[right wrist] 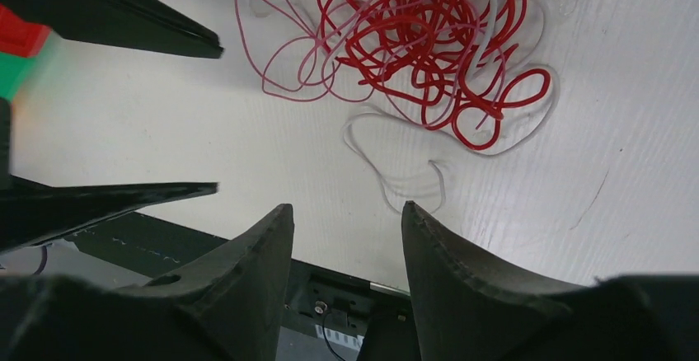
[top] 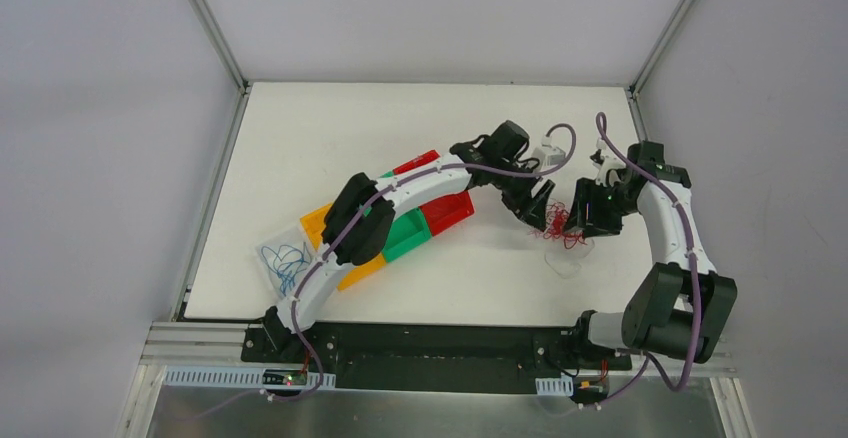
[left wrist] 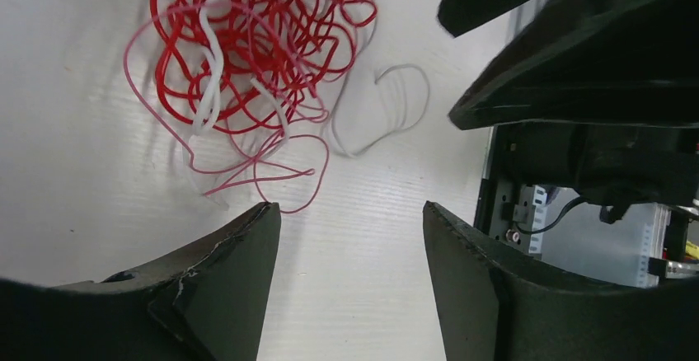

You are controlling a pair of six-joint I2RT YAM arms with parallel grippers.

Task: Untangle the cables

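Observation:
The cables are a tangle of bright red, pink and white wire [top: 560,224] lying on the white table between my two grippers. In the left wrist view the tangle [left wrist: 255,56] lies ahead of my left gripper [left wrist: 346,211], whose jaws stand open with bare table between them. A pink loop ends just off the left fingertip [left wrist: 262,213]. The right wrist view has the tangle [right wrist: 420,39] ahead of my right gripper [right wrist: 346,209], also open and holding nothing. A loose white loop [right wrist: 396,171] lies closest to it. A blue cable [top: 285,262] lies apart at the left.
Red, green and orange bins [top: 420,226] sit under the left arm. The blue cable rests in a clear bin [top: 268,254]. A loose white cable loop lies just in front of the tangle. The other arm's black fingers [left wrist: 544,56] crowd the right side of the left wrist view.

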